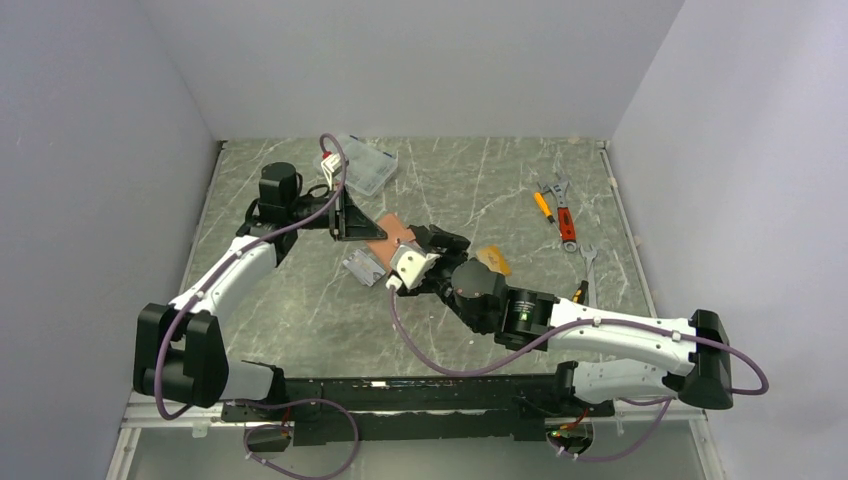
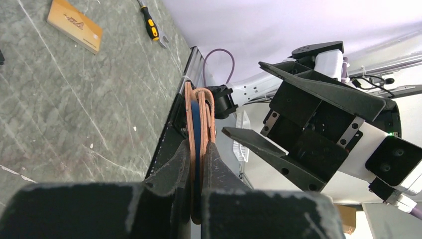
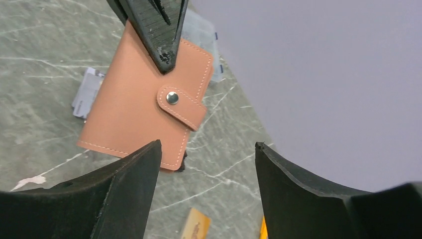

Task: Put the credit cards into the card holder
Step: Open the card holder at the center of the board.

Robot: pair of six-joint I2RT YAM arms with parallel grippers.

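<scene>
The grey marble-pattern table carried every item except the card holder. The left arm and right arm both converged on the card holder, which was off the surface near the table's middle. The left gripper was clamped on the holder at its upper edge, presenting the snap face to the opposite arm; in my judgement this grip was meant to steady the holder for loading. The right gripper stood just in front of the holder with its jaws spread wide and nothing between them, so no card was in hand. A clear compartment box lay beyond the holder, well apart. The silver-grey card lay flat on the table below the holder, to its front-left. The orange-gold card lay flat to the holder's right, near the right gripper; both cards were outside the holder. The snap tab appeared fastened across the holder's edge. A dark edge showed between the holder's leaves; whether it was the black card could not be determined.
</scene>
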